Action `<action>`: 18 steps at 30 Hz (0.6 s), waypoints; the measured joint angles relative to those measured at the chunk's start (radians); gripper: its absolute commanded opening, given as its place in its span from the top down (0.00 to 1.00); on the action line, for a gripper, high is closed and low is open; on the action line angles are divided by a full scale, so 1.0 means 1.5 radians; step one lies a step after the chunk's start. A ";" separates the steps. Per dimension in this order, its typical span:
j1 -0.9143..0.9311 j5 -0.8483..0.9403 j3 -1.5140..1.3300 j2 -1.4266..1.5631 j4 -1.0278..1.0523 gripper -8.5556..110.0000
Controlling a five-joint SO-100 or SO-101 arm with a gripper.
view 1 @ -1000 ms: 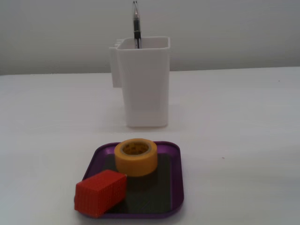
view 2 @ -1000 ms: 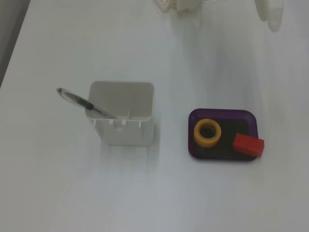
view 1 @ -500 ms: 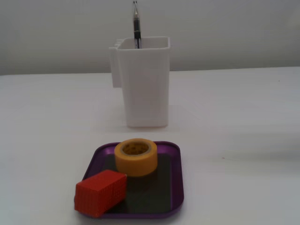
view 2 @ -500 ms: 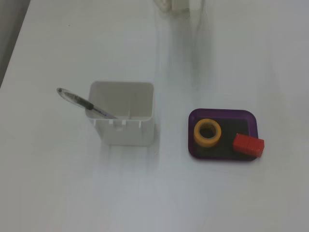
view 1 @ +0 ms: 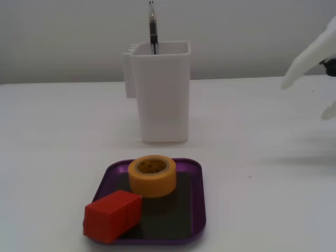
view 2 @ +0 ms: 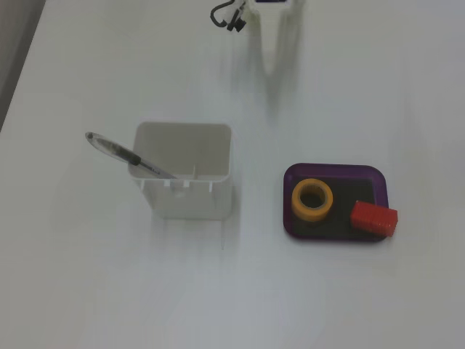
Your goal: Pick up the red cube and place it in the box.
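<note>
The red cube (view 1: 113,215) lies in the purple box (view 1: 197,202) at its front left corner in a fixed view, one end over the low rim. In the other fixed view the cube (view 2: 374,218) sits at the right end of the box (view 2: 334,172). My white gripper (view 1: 307,98) is at the right edge of a fixed view, well away from the box, above the table, with its fingers apart and nothing between them. In the other fixed view it (view 2: 280,51) hangs at the top edge, faint against the white table.
A yellow-orange tape roll (view 1: 152,175) stands in the box beside the cube and also shows from above (view 2: 312,199). A tall white container (view 1: 160,92) with a pen (view 1: 153,29) stands behind the box. The table is white.
</note>
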State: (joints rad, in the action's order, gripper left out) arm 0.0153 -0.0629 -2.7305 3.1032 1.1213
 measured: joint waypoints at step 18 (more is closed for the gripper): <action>0.025 0.000 -0.237 0.169 -0.033 0.83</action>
State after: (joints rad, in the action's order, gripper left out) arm 0.0522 -0.0629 -3.0864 3.3563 1.0723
